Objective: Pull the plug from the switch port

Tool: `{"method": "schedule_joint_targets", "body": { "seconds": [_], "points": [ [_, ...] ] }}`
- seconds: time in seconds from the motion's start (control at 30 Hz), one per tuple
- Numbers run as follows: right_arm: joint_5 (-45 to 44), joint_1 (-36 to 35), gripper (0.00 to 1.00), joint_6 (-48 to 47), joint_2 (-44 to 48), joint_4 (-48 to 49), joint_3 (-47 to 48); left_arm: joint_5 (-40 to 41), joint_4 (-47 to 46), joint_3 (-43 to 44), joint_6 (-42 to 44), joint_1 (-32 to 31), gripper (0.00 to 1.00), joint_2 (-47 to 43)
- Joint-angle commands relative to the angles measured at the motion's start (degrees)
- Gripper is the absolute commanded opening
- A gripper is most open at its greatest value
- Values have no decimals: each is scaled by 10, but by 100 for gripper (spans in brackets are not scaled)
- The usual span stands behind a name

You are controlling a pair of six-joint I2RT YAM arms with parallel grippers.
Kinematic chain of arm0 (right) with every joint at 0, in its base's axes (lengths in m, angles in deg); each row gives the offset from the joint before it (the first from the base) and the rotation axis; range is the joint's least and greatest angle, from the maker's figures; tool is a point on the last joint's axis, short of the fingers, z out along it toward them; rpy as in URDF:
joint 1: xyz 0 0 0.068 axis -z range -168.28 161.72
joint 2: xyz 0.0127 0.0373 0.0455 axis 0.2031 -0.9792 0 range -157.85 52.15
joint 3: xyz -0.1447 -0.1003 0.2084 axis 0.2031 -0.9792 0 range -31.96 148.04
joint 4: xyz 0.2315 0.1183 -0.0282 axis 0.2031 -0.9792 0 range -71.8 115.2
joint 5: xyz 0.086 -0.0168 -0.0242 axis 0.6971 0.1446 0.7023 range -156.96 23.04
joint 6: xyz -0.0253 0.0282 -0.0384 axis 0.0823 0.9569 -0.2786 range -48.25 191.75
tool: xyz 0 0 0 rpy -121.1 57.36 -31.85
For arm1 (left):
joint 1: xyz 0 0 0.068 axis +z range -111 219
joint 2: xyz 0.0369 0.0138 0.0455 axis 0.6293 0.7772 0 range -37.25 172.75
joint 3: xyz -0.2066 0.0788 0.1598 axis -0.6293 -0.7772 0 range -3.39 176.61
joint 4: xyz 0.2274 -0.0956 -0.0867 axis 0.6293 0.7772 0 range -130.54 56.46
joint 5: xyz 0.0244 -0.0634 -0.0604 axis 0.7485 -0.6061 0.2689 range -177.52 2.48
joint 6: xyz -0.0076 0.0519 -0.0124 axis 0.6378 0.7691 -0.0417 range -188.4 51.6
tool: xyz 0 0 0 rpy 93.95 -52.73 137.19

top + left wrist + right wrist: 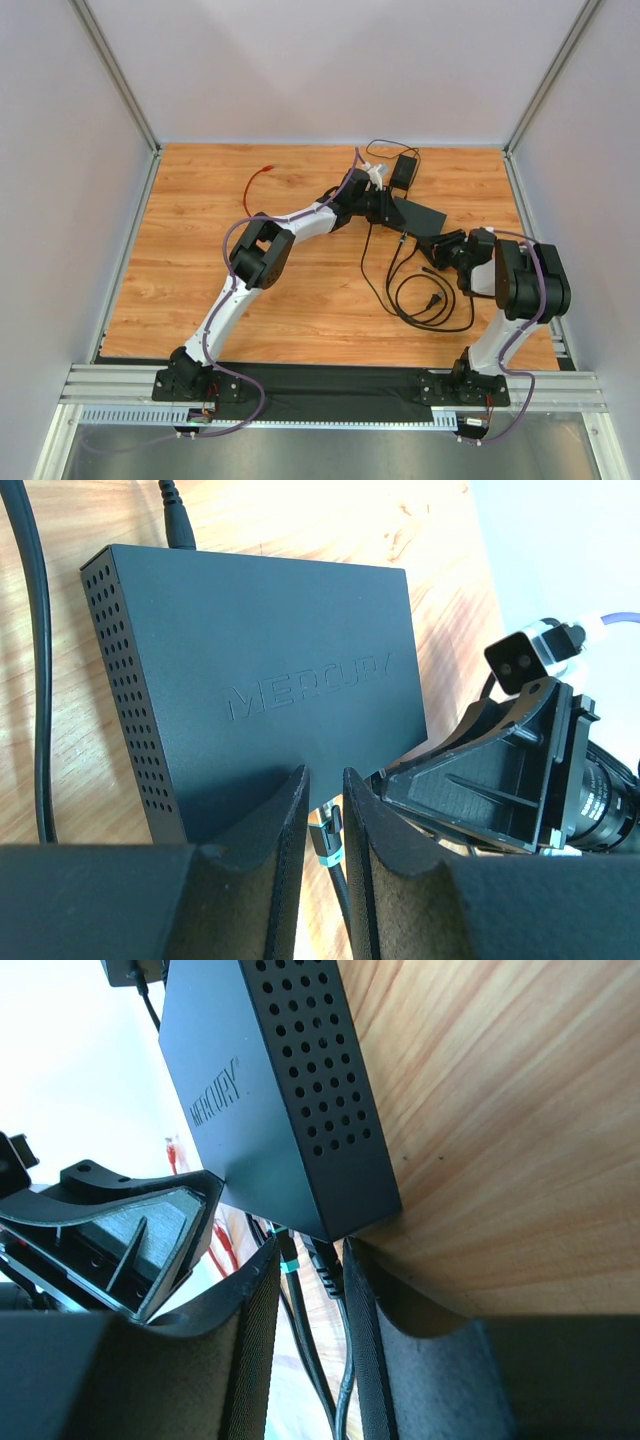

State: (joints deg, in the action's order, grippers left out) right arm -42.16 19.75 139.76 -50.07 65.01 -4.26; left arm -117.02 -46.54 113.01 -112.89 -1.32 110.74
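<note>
left gripper [325, 780] beside matte-black perforated switch [270, 650]

Matte-black MERCURY switch [420, 213], vent holes along its side, lies flat on my desk [180, 220], right of centre toward the far edge; black plug [325, 1265] sits against its near edge.

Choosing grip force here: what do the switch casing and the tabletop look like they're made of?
The switch: likely moulded plastic, matte black, given its embossed logo and vent holes; painted metal is possible. The table: wood-grain top, perhaps laminate, slight sheen.
</note>
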Motion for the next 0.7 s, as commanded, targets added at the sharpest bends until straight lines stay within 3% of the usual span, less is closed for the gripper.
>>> {"method": "schedule_joint_targets", "body": {
  "seconds": [0.0,0.47,0.67],
  "points": [
    [-39,-7,34,9,-22,7,-13,3,28,-14,4,-1,28,-5],
    [-146,-43,33,43,27,-91,-1,2,23,-23,1,1,28,-9],
    [-153,-46,31,45,28,-109,8,1,20,-28,-1,3,28,-12]
  ]
}}
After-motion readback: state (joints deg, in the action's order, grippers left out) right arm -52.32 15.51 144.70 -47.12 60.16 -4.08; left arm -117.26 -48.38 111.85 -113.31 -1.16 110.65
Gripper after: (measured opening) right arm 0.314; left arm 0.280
